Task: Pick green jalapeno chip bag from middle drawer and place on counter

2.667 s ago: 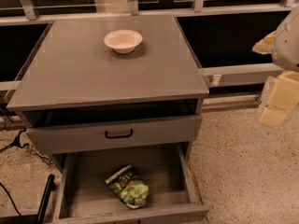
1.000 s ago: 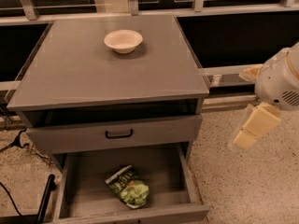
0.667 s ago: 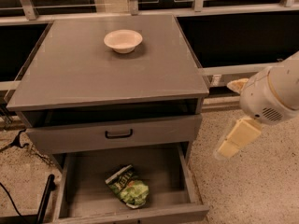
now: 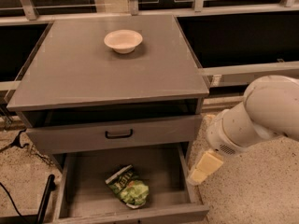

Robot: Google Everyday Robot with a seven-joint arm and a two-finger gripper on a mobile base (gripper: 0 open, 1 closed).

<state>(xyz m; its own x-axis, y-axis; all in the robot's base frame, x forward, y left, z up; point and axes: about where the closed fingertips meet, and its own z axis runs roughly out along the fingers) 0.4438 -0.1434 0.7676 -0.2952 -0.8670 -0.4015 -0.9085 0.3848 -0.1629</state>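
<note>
Hovering over speckled floor (image 4: 264, 192) beside the middle drawer (image 4: 88, 171), the hand (image 4: 204, 167) shows no readable grip.

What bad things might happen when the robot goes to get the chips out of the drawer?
The gripper hangs just outside the right wall of the middle drawer, so it may bump that wall moving toward the green jalapeno chip bag. The bag looks crumpled and glossy, so it might slip. On the counter, a bowl sits near the back; setting the bag there could knock it.
</note>
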